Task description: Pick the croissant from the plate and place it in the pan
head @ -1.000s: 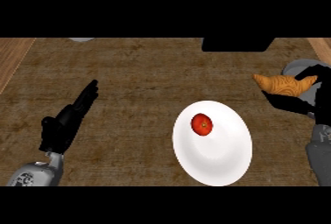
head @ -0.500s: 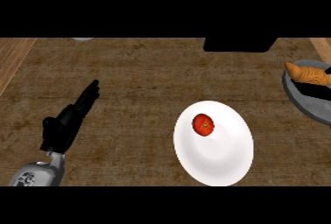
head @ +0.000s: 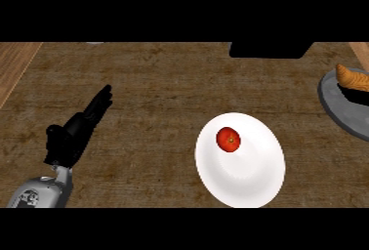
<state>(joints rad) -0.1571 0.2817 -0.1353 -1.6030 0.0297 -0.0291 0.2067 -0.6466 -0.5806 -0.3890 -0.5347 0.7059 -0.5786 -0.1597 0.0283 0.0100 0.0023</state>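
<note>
The golden croissant [head: 350, 77] is at the right edge, over the grey pan [head: 337, 105], which is cut off by that edge. A black part of my right hand [head: 358, 94] shows just under the croissant; most of the hand is out of view. The white plate [head: 245, 180] lies at centre right with a red tomato [head: 228, 139] on it. My left hand [head: 72, 134] rests on the counter at the left, open, fingers straight and pointing up and to the right, well clear of the plate.
A black box-like object [head: 270, 50] stands at the counter's far edge, above the plate. Lighter wooden strips border the counter at the far left [head: 14, 68] and the top right [head: 360, 49].
The croissant has moved right, away from the plate, and now sits over the pan; the right forearm has left the view. Plate, tomato and left hand have not moved.
</note>
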